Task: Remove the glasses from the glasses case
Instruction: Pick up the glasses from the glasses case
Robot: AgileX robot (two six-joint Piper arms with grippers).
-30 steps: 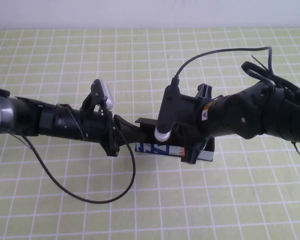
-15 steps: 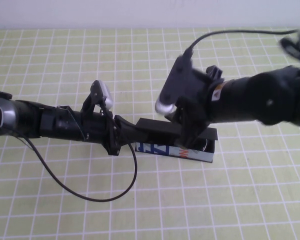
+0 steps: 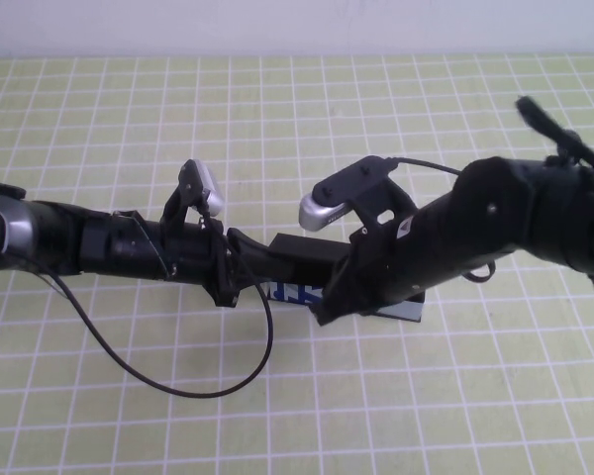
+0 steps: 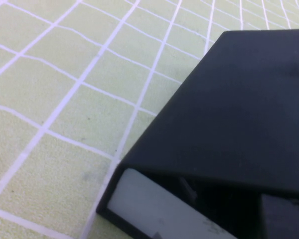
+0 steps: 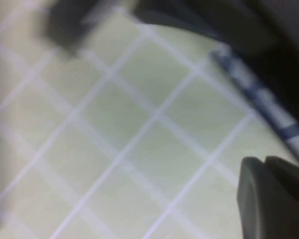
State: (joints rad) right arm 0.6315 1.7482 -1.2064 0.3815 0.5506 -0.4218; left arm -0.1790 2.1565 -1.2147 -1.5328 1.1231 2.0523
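Left gripper at the glasses case lying left-right, right gripper in front.

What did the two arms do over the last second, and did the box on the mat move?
The right end effector dipped down over the front of the glasses case, its wrist rolling over. The left end effector stayed at the case's left end, where the lid is raised. The case stayed put; the glasses aren't visible.
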